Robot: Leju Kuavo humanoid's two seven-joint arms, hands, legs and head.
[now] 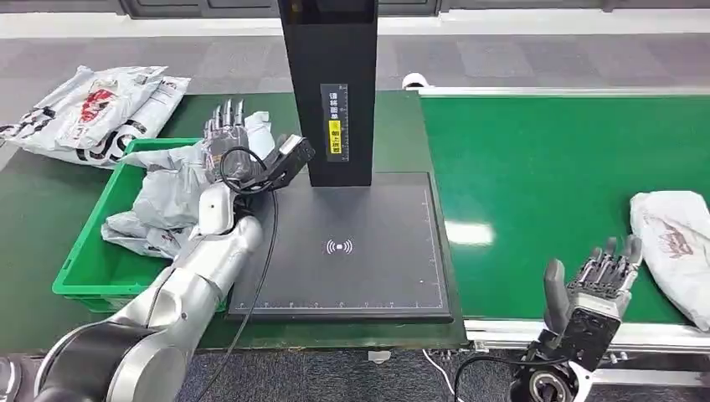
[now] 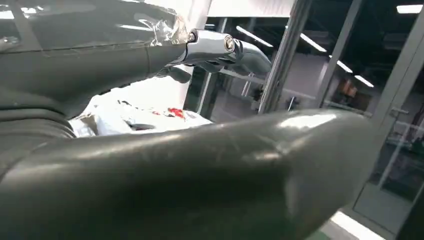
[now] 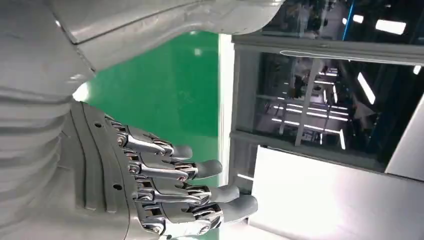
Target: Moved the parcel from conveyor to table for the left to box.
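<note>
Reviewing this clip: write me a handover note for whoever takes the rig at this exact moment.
Left hand: open, fingers spread above the parcels in the green bin.
Right hand: open, holds nothing, by the conveyor's near edge.
Next parcel: lies on the belt, beside the right hand, not touched.
Scanner pad: bare.
Done: several parcels binned.
Left: right hand moves the belt parcel over; left boxes it.

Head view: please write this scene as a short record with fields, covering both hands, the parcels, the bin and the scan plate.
left hand: fingers extended, above the green bin, holding nothing
right hand: fingers spread, at the conveyor's near edge, holding nothing
parcel on conveyor: white bag on the green belt, beside the right hand, not touched
green bin: holds crumpled grey-white parcels
scan plate: black, bare, under a black post
other parcels: piled on the table behind the bin
</note>
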